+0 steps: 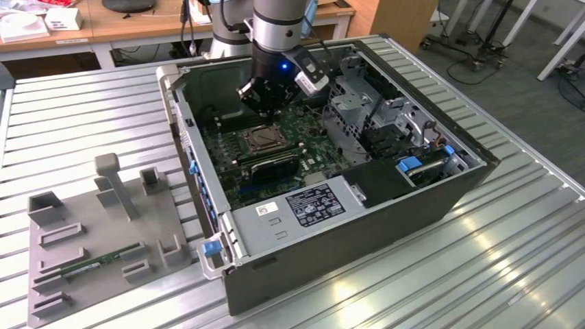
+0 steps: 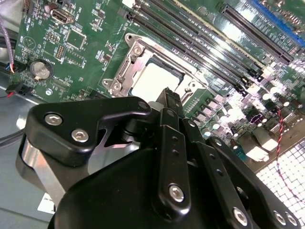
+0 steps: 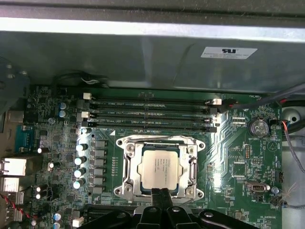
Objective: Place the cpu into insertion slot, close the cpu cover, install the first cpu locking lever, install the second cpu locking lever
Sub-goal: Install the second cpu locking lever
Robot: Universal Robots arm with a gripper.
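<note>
Your gripper hangs just above the socket edge, fingers pressed together, holding nothing. The cpu sits in the socket on the board, the cover down around it.

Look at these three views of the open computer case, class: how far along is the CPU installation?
Done: the cpu lies in the insertion slot, and the cpu cover frames it, apparently lowered. In hand: nothing; the hand is shut, its tips at the socket's edge in both wrist views. Left: the locking levers; I cannot tell whether either is latched.
</note>
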